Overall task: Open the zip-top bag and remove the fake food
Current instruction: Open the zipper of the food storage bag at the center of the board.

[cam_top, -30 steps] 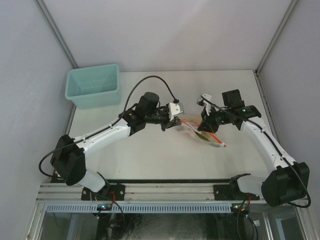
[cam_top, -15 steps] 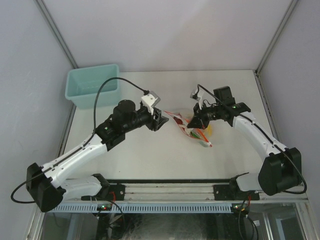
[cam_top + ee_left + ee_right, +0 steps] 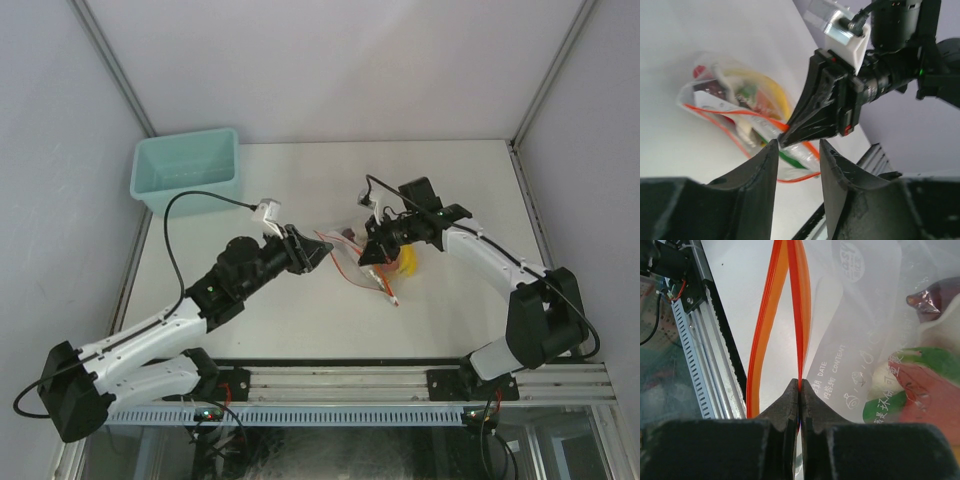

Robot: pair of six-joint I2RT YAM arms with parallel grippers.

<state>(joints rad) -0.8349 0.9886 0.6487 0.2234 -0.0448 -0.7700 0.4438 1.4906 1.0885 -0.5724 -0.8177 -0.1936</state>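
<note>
Right end effector (image 3: 799, 386) clenched on the orange lip (image 3: 801, 315) of the zip-top bag (image 3: 735, 107). Left end effector (image 3: 798, 145) released, arm outstretched, just beside the bag.

Camera layout: one overhead, two wrist-mounted.
The top external camera is looking down from above and behind the arm bases, taking in the whole worktop (image 3: 330, 320). The left wrist camera is looking ahead across the worktop at the zip-top bag (image 3: 735, 110) from close by. The right wrist camera is sitting hard against the bag, facing the near-edge rail (image 3: 695, 340). All three views are sharing the bag.
</note>
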